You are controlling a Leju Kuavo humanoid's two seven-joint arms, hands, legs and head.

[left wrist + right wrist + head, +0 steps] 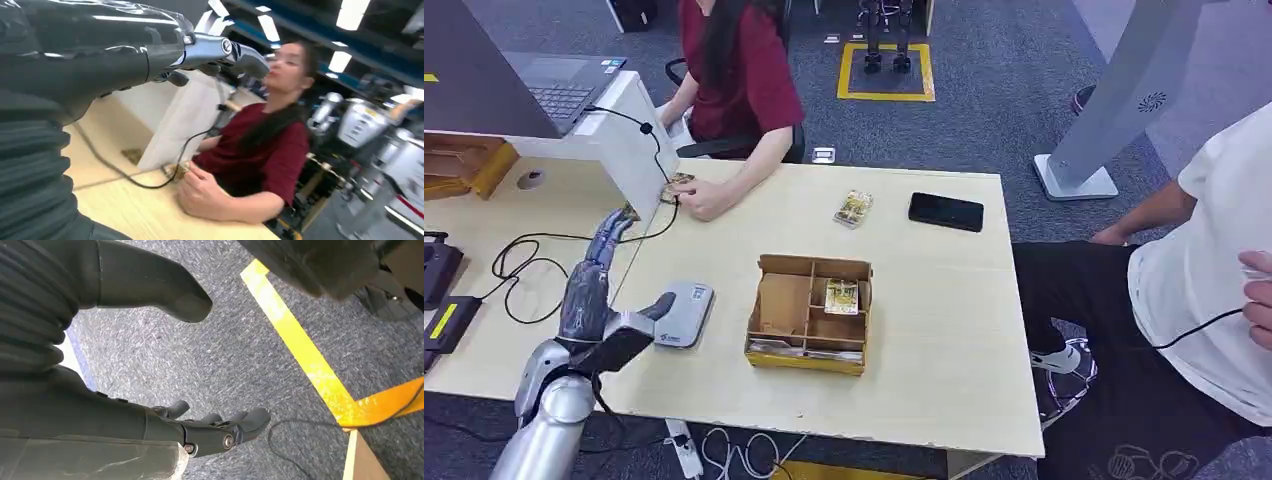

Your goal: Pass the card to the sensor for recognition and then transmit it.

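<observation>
Left hand (604,300) fingers empty; card (841,296) apart in box (807,352).

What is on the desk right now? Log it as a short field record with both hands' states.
left hand: raised over the desk's left part, fingers extended, holding nothing
right hand: hanging above the carpet, fingers apart, holding nothing
sensor: grey reader flat on the desk, beside the left hand's thumb
card box: cardboard divided box mid-desk, one card in an upper right compartment
card pack: lying beyond the box
phone: black, near the desk's far right
person in red: hand resting on the desk's far edge
</observation>
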